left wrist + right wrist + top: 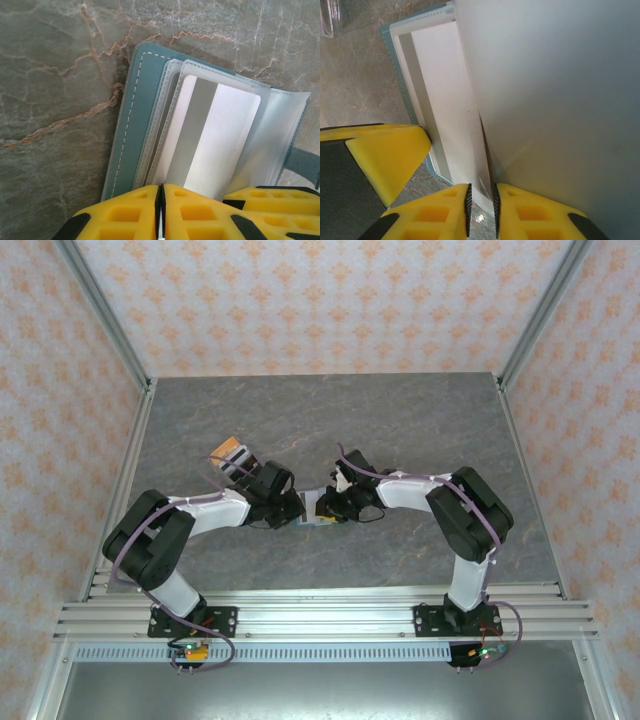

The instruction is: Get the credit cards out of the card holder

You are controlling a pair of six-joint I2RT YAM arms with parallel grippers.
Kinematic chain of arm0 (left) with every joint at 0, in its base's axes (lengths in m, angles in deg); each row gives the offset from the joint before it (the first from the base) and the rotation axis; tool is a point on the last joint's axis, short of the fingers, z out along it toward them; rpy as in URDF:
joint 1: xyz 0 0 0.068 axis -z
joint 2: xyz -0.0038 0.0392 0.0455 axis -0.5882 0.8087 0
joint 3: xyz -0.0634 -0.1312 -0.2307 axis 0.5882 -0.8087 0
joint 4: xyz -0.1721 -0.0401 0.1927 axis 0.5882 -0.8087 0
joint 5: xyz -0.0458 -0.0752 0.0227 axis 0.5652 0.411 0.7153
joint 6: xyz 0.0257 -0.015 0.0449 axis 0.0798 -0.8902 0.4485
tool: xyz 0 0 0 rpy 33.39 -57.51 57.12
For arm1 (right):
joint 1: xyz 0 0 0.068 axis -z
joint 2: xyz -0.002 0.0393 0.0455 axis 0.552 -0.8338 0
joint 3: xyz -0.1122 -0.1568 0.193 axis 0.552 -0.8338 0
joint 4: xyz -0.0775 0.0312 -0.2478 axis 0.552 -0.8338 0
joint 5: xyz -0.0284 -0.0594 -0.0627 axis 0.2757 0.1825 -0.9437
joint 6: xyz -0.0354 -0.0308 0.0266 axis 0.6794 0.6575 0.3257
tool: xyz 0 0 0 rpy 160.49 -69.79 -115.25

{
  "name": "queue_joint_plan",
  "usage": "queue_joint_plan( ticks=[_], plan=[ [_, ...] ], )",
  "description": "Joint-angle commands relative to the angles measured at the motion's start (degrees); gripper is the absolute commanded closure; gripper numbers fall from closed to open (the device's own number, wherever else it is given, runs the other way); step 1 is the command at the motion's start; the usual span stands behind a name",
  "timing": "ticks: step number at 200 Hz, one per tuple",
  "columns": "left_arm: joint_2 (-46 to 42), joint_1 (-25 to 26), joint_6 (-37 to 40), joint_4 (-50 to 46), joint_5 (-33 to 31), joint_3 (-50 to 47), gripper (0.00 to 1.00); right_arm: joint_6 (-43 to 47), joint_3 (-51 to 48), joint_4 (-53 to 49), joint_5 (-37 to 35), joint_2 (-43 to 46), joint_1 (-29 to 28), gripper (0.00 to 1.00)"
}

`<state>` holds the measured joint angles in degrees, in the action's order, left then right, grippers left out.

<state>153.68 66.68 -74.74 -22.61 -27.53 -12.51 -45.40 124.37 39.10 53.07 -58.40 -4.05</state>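
A grey, veined stone-look table (400, 420) takes up most of the top view, walled in by patterned orange-and-white panels (330, 300). Two black-and-white arms reach in from the near rail, the left arm (200, 515) and the right arm (430, 490), and their wrists meet mid-table.

Between them lies the teal, soft, stitched folding card holder (318, 510), opened flat on the stone. The left wrist view shows its teal cover (135, 125) with clear plastic sleeves (285, 130) fanned over it and a teal closing tab (305, 160) at the right edge. In the top sleeve sits a pale grey-white credit card (220, 135) with a grey stripe down its length. It is still in its pocket.

The left gripper (160, 210) has its yellow pads pressed together to a thin seam on the card holder's near edge, and a pale sliver shows in that seam.

In the right wrist view, the teal rim (390, 45) frames a white card (445, 100) in its sleeve, with a large pale leaf (560, 100) raised beside it. The right gripper (481, 205) is still partly open, closing on the white card's lower corner.

Small orange and pale cards lie just beyond the left wrist.
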Motion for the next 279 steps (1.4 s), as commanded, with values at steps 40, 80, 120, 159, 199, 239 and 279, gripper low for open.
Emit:
queue_joint_plan(
  ticks=[40,80,120,159,199,239,279],
  plan=[
    [1.7,0.57,-0.97,-0.2,0.84,-1.54,0.89,0.01,0.1,2.51,0.35,-1.54,-0.23,0.87],
    [-0.79,0.55,0.99,-3.79,-0.28,0.37,0.84,0.07,-1.14,2.15,-0.84,0.32,1.03,0.99],
    [-4.06,0.49,3.72,-9.04,-2.9,3.22,0.77,1.68,-2.82,0.38,-1.84,2.39,2.57,1.0],
    [-2.13,0.49,2.93,-5.09,-0.27,2.53,0.82,2.42,-3.25,-0.75,-2.74,2.75,2.63,1.0],
    [-0.06,0.6,3.3,-2.06,2.58,3.39,0.85,4.29,-2.72,-3.69,-5.86,2.9,2.75,1.0],
    [2.25,0.61,3.5,-2.15,2.16,3.95,0.9,3.82,-3.06,-2.12,-5.12,4.6,2.8,1.0],
    [2.91,0.57,3.17,-2.8,1.35,3.63,0.91,2.81,-2.58,-0.83,-3.86,4.85,2.91,0.84]
  ],
)
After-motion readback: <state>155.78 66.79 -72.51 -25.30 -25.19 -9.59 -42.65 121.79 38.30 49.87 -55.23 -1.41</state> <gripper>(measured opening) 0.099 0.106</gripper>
